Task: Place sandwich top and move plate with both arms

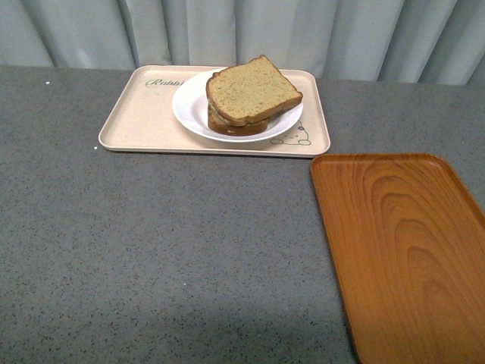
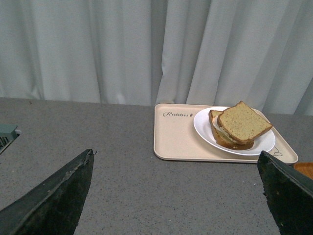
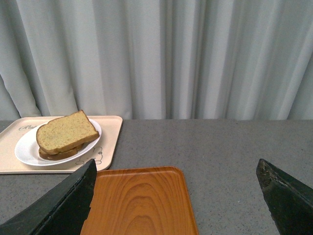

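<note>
Front view, sandwich top: the square tan wholemeal bread slice with brown crust (image 1: pixel 253 89) lies, slightly askew, on the stacked sandwich, so the placing looks done.
Front view, plate: the round white shallow plate (image 1: pixel 189 111) sits on the beige rectangular rabbit-print tray (image 1: pixel 136 117), toward that tray's right half, at the desk's far edge.
Front view, other tray: the orange wood-grain tray (image 1: pixel 402 250) lies bare at the desk's near right corner, just beside the beige tray's near right corner.
Front view, arms: neither arm shows.
Left wrist view, left hand: the left hand (image 2: pixel 178 196) is spread wide, two dark fingers at the picture's lower corners, nothing between them.
Left wrist view, relation: the plate lies ahead of the left hand and off toward the right finger, well apart.
Right wrist view, right hand: the right hand (image 3: pixel 176 200) is likewise spread and empty, hanging over the orange tray.
Right wrist view, relation: the plate lies ahead and past the left finger, also well apart; neither hand is clearly nearer.
Judgement: the coming move is a two-sided reach to opposite rims of the plate.
Surface: speckled grey desk (image 1: pixel 189 250).
Room: pale pleated curtain (image 1: pixel 303 30) behind the far edge.
</note>
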Tool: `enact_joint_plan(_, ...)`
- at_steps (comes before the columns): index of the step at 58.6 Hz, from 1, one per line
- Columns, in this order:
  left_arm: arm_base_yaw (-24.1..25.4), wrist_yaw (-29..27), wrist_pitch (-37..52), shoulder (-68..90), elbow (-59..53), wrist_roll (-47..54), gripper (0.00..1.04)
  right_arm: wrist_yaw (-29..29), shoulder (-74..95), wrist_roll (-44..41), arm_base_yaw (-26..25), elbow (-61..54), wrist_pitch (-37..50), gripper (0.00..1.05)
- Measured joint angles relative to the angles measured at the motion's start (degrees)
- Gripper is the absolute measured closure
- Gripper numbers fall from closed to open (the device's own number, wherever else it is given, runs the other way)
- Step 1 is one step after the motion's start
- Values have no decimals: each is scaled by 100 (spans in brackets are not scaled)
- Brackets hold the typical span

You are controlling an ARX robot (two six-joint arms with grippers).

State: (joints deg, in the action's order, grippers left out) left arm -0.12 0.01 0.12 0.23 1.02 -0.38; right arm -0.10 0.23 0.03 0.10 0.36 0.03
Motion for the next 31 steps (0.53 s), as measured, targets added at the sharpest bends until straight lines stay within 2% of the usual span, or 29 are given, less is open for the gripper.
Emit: enact_joint_plan(31,0,0,0,0,0,2,6,0,0,0,0,0,0,9)
